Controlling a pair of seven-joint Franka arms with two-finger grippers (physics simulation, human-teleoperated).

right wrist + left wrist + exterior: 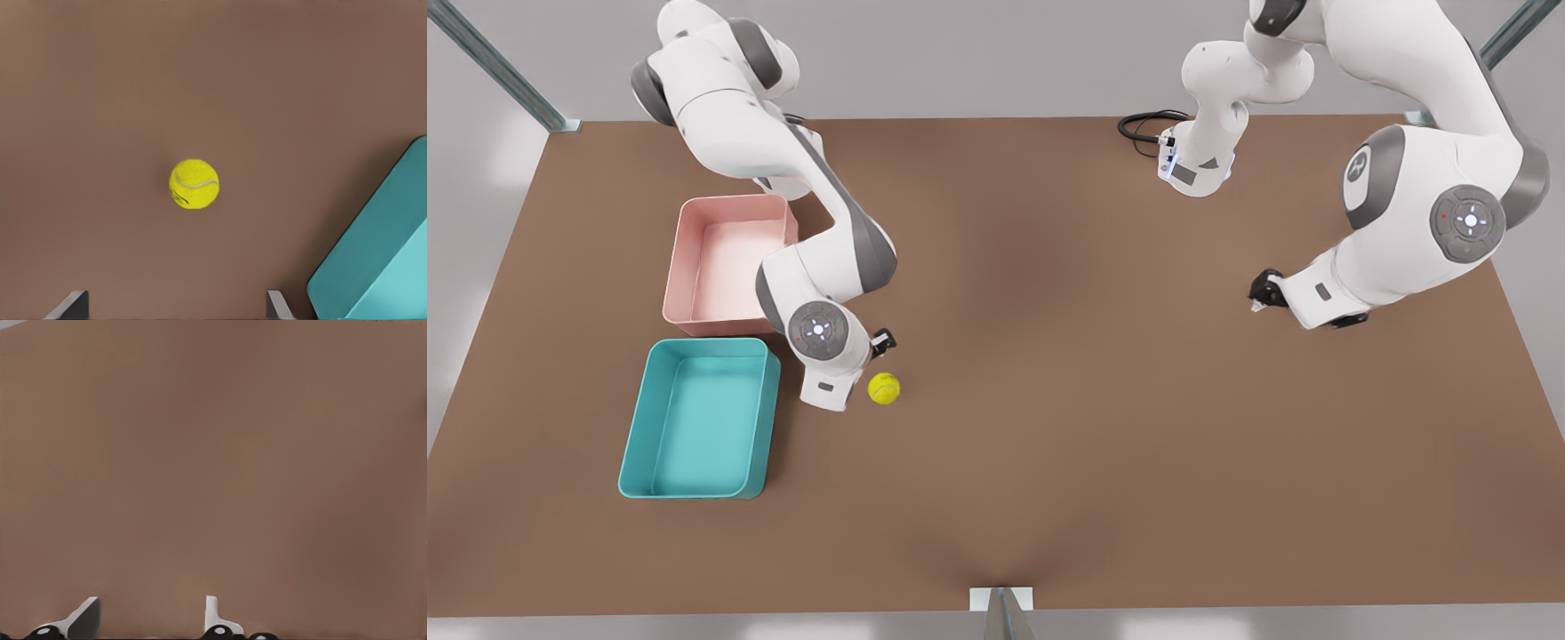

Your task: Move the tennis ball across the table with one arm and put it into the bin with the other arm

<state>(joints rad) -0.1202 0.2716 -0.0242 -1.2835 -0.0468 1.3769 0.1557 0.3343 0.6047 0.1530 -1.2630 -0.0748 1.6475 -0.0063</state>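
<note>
Front view: the small, fuzzy yellow-green tennis ball [884, 388] rests on the matte brown surface [1067, 373], just beside the right gripper [882, 340] and near the teal rectangular plastic bin [699, 419], with a pink rectangular tray [729, 265] beyond. The left gripper [1263, 291] waits well apart.

Left wrist view: the left gripper's fingers [85, 617] stand apart over bare surface.

Right wrist view: the right gripper's fingers [69, 306] are spread and empty, the ball ahead of them. Light, springy and prone to roll, it probably wants pinching across its widest part.
</note>
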